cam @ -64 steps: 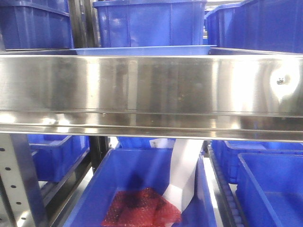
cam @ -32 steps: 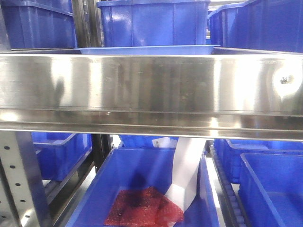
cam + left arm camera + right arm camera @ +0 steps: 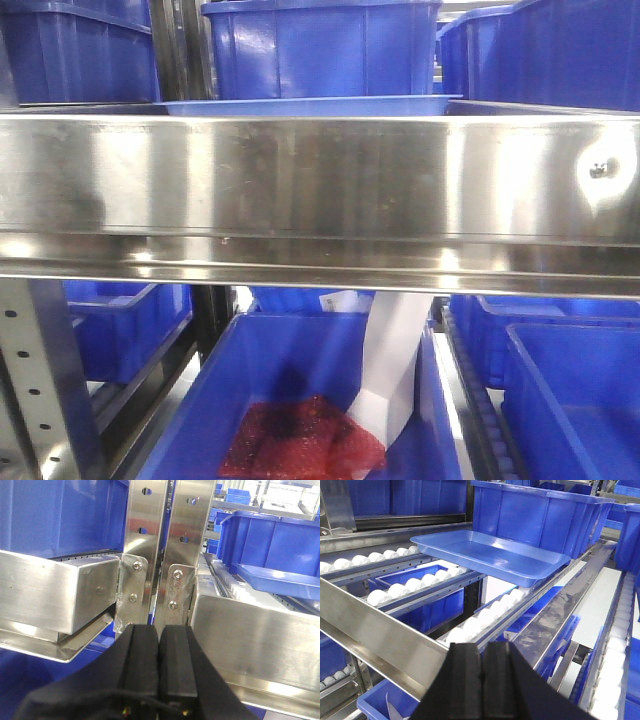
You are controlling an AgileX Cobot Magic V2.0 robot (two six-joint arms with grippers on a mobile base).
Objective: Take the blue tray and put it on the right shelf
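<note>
Fingers: left gripper (image 3: 159,642) and right gripper (image 3: 482,662) both pressed closed, holding nothing. Versus 0.5 s ago, front view drifted slightly left; no grasp begun. Blue tray (image 3: 490,555) rests on white rollers (image 3: 470,627) before a deep blue bin (image 3: 540,515), long axis diagonal, running near-right to far-left. Right shelf (image 3: 320,190) lip spans the front view.

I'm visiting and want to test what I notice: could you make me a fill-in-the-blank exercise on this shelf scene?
1. The blue tray rests on rows of white ____.
2. The right hand has its fingers pressed ____, holding nothing.
3. In the bin below the steel shelf lip lies a crumpled ____ mesh bag.
4. The left hand faces two perforated ____ uprights.

Missing words: rollers; together; red; steel
</note>
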